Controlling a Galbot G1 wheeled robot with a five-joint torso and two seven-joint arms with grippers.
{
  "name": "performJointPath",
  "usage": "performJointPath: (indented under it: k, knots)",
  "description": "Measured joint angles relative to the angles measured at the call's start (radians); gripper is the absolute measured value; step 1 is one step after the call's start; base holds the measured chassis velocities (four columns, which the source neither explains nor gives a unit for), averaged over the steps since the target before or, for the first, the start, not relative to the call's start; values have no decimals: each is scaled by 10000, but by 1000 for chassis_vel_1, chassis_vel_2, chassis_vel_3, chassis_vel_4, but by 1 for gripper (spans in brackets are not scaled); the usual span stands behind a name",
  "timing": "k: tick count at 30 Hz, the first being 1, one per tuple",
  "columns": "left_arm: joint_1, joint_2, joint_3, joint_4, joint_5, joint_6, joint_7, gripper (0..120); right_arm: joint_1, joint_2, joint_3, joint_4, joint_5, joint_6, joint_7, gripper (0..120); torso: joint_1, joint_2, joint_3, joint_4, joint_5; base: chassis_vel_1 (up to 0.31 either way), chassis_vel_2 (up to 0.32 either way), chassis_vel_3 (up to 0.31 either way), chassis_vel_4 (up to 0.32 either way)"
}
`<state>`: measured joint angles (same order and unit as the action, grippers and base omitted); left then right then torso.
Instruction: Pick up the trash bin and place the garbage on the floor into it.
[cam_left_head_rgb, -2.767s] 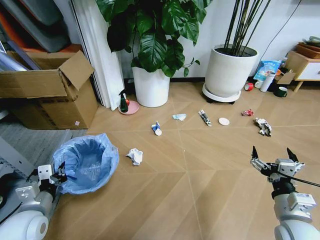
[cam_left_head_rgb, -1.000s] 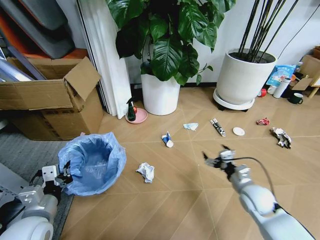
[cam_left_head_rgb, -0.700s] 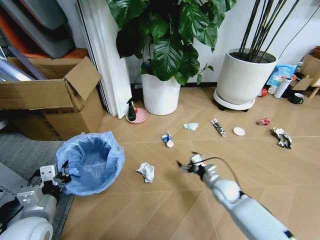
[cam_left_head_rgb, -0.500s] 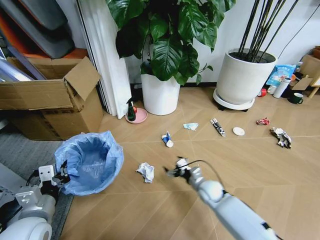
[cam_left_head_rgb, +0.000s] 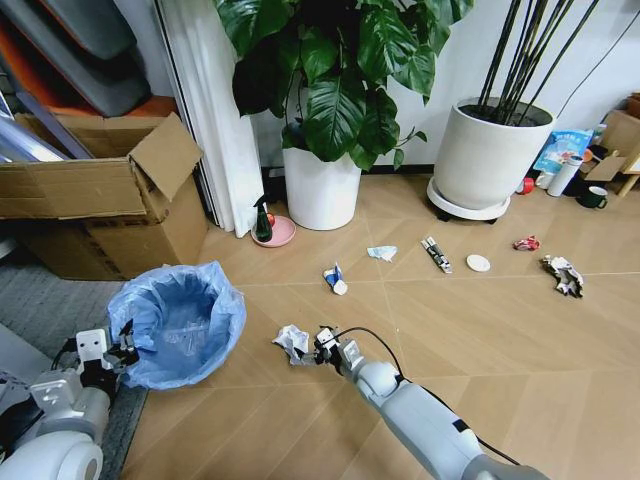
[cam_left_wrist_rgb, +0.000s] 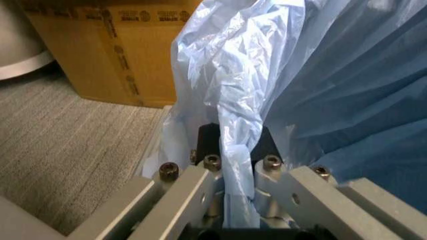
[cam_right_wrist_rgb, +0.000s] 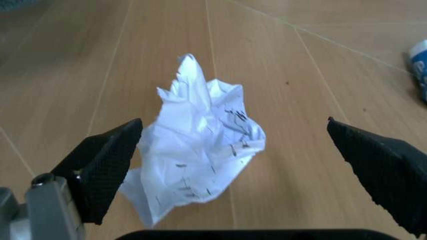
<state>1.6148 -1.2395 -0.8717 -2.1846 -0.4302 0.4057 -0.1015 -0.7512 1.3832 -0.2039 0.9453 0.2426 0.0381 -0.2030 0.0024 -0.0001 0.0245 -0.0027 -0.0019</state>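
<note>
The trash bin (cam_left_head_rgb: 178, 322), lined with a crinkly light-blue bag, stands on the floor (cam_left_head_rgb: 480, 350) at the left. My left gripper (cam_left_head_rgb: 112, 356) is shut on its near rim; the left wrist view shows the fingers (cam_left_wrist_rgb: 193, 187) pinching the bag (cam_left_wrist_rgb: 253, 100) over the dark rim. My right gripper (cam_left_head_rgb: 308, 346) is open right at a crumpled white paper wad (cam_left_head_rgb: 291, 340), which lies between the spread black fingertips (cam_right_wrist_rgb: 107, 160) in the right wrist view (cam_right_wrist_rgb: 200, 145). More garbage lies farther off: a blue-white tube (cam_left_head_rgb: 335, 279), a white disc (cam_left_head_rgb: 478, 263), a red wrapper (cam_left_head_rgb: 525, 243) and printed wrappers (cam_left_head_rgb: 562, 274).
An open cardboard box (cam_left_head_rgb: 90, 200) stands behind the bin, with grey carpet (cam_left_head_rgb: 40, 300) to its left. Two white plant pots (cam_left_head_rgb: 320, 190) (cam_left_head_rgb: 480, 155) and a green spray bottle (cam_left_head_rgb: 262, 220) line the back wall. Bare floor stretches to the right.
My right arm has swung from the right side across to the left and reached down to the paper wad. The left gripper has kept its hold on the bin. The head camera shifted earlier.
</note>
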Motion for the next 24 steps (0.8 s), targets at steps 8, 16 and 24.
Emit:
performJointPath:
  k: [8,16,24]
  knots:
    - [9,23,47,14,13,18,3,0,181,456,104,-603,29,86,-152,100,0,0,0,1,-1,0,0,0,0]
    - [-5,36,142,56,21,34,-39,0,214,715,323,-1134,-15,117,-331,98,0,1,0,0,-2,0,0,0,0]
    - [36,62,185,54,16,43,-106,0,309,999,510,-1556,-209,337,-489,68,0,1,0,0,-1,0,0,0,0]
